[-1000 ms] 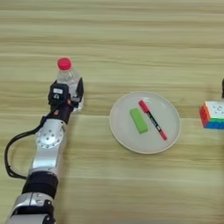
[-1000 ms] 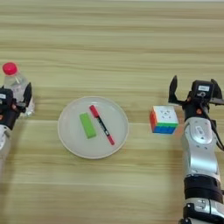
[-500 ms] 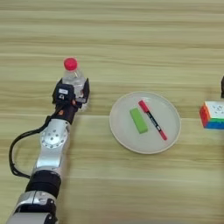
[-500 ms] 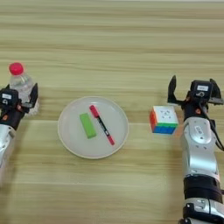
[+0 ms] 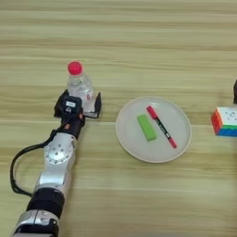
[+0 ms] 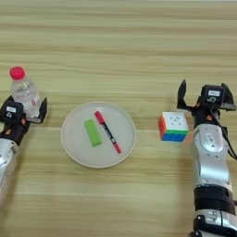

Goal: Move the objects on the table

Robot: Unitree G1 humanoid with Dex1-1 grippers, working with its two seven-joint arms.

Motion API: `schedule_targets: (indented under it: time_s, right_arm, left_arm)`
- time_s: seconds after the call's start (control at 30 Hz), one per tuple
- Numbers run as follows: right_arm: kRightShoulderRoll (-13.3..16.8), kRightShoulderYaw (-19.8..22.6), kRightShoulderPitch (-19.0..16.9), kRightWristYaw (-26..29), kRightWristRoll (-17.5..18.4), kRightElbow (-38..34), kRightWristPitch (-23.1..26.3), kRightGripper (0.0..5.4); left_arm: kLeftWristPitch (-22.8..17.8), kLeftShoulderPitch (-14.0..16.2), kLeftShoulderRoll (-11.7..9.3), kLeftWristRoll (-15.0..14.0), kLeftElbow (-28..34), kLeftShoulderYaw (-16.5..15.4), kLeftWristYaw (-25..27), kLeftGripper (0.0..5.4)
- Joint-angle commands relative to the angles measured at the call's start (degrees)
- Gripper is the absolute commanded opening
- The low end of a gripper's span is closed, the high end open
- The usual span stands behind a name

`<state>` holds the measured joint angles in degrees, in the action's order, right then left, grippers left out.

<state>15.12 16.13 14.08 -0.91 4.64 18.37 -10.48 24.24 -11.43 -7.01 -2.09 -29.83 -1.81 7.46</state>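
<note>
On the wide light wooden table with horizontal grain stripes, a round beige plate lies near the centre. On it rest a small green rectangular block and, just beside it toward 3 o'clock, a thin red-and-black pen, both lying slantwise and slightly apart. At about 9 o'clock from the plate stands a clear plastic bottle with a red cap, upright; the left gripper has its two black fingers opening around the bottle's lower body, one on each side, the arm reaching up from 7 o'clock. At 3 o'clock from the plate sits a multicoloured puzzle cube, resting on the table. Just beside the cube, further toward 3 o'clock, the right gripper has its black fingers spread wide apart, holding nothing and not touching the cube.
</note>
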Motion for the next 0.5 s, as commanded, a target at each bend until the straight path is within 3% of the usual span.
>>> schedule_targets:
  time_s: [0.03, 0.5]
  right_arm:
    - [-0.4, -0.2, -0.4, -0.3, 0.0, -0.1, 0.7, 5.40]
    - [-0.2, -0.6, -0.6, 0.2, -0.1, -0.7, 0.8, 5.40]
  left_arm:
    - [-1.3, 2.3, -0.3, 0.3, 2.7, -0.5, -0.4, 5.38]
    - [-2.7, 6.0, -0.1, -0.1, 7.9, -1.0, -1.6, 5.38]
